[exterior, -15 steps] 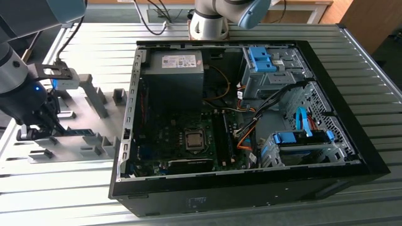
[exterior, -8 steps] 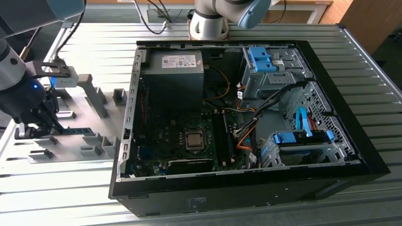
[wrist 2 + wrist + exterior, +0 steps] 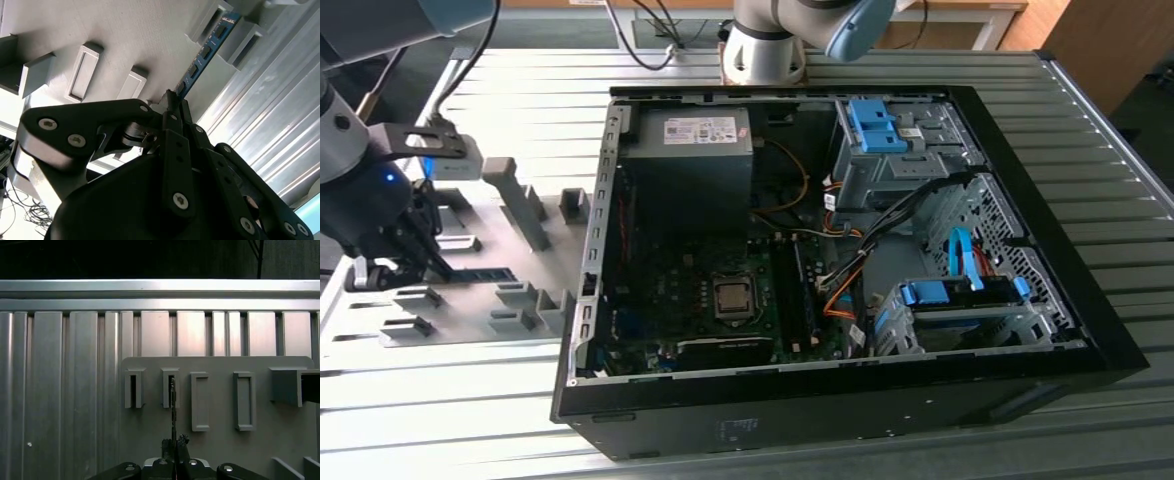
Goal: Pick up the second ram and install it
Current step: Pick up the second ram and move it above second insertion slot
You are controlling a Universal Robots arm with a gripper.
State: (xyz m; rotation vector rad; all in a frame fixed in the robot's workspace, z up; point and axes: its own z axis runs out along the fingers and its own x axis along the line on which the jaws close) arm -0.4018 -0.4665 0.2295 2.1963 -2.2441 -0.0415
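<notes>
The second ram (image 3: 207, 47) is a thin blue board held on edge above the slotted holders of a grey fixture plate (image 3: 125, 35). In the first wrist view the ram (image 3: 173, 400) appears edge-on as a dark line. My gripper (image 3: 172, 97) is shut on its near end, with a finger on each side. In the exterior view, my gripper (image 3: 398, 268) hangs low over the plate (image 3: 467, 215) at the exterior view's left, and the ram (image 3: 483, 272) is a dark strip beside it. The fingertips (image 3: 175, 442) meet around the board's edge.
An open black computer case (image 3: 1067, 250) lies at the exterior view's right of the plate, with a motherboard (image 3: 720, 300), power supply (image 3: 694, 150) and blue drive clips (image 3: 874, 125). A second arm's base (image 3: 767, 50) stands behind it. Grey blocks (image 3: 520, 200) rise from the plate.
</notes>
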